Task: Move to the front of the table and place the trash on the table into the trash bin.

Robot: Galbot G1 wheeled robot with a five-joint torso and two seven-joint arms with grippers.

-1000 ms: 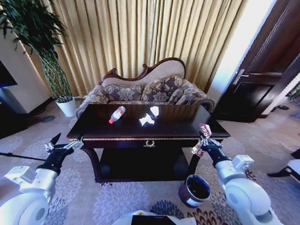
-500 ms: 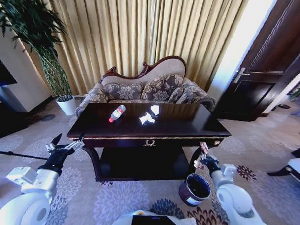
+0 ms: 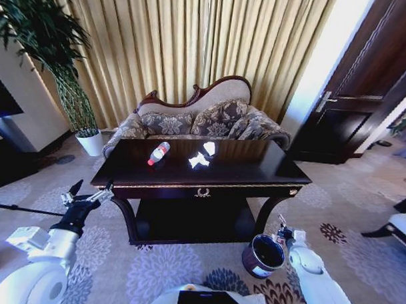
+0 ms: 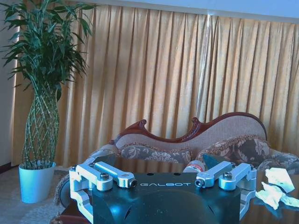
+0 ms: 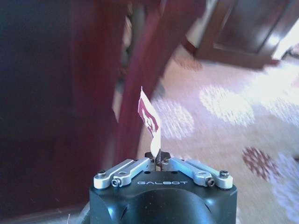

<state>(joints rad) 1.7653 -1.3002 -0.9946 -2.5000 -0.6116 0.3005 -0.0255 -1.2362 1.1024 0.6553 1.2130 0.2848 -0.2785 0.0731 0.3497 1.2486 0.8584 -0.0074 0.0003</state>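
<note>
The dark table (image 3: 242, 175) stands in front of me. On it lie a clear bottle (image 3: 158, 154) with a red label and white crumpled paper scraps (image 3: 199, 160). The brown trash bin (image 3: 264, 256) sits on the carpet by the table's front right leg. My right gripper (image 3: 281, 232) hangs low beside the bin's rim. In the right wrist view the right gripper (image 5: 159, 161) is shut on a small red-and-white wrapper (image 5: 149, 121), near the table leg (image 5: 140, 88). My left gripper (image 3: 88, 197) is open at the table's front left corner. The left wrist view shows the left gripper (image 4: 166, 183), bottle (image 4: 195, 166) and scraps (image 4: 275, 186).
A patterned sofa (image 3: 197, 122) stands behind the table before gold curtains. A tall plant in a white pot (image 3: 91, 144) is at the back left. A dark door (image 3: 351, 110) is at the right. Patterned carpet lies open on both sides of the table.
My right arm has dropped from the table's front right corner down to beside the trash bin, still holding the wrapper. The left arm has stayed put.
</note>
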